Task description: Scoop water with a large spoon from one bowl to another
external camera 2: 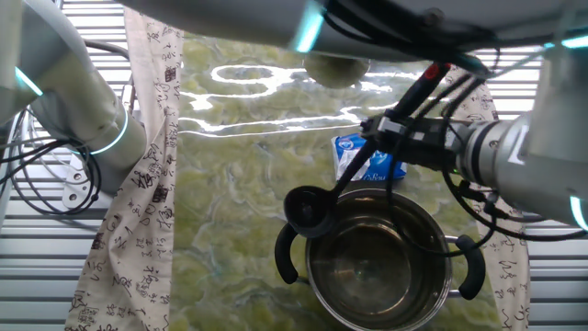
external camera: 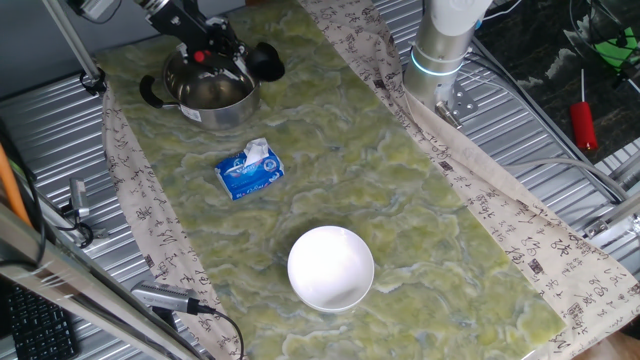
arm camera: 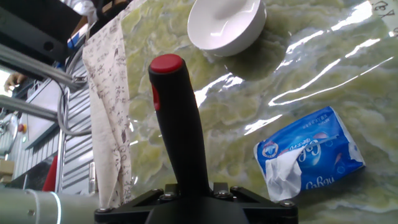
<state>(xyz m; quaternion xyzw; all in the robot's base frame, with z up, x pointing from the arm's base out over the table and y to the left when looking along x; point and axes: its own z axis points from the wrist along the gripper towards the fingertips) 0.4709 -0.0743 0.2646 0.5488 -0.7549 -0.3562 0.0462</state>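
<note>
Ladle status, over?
Gripper jaws shut on ladle handle. Scoop over steel pot rim, not at white bowl yet. Tissue pack lies between pot and bowl, low on the mat.

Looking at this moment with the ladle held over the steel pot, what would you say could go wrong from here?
The ladle hangs at the steel pot's rim, so lowering it could catch the rim or a handle rather than enter the water. The white bowl sits far across the table, so water may spill during the carry. The tissue pack lies between them and could get dripped on.
</note>
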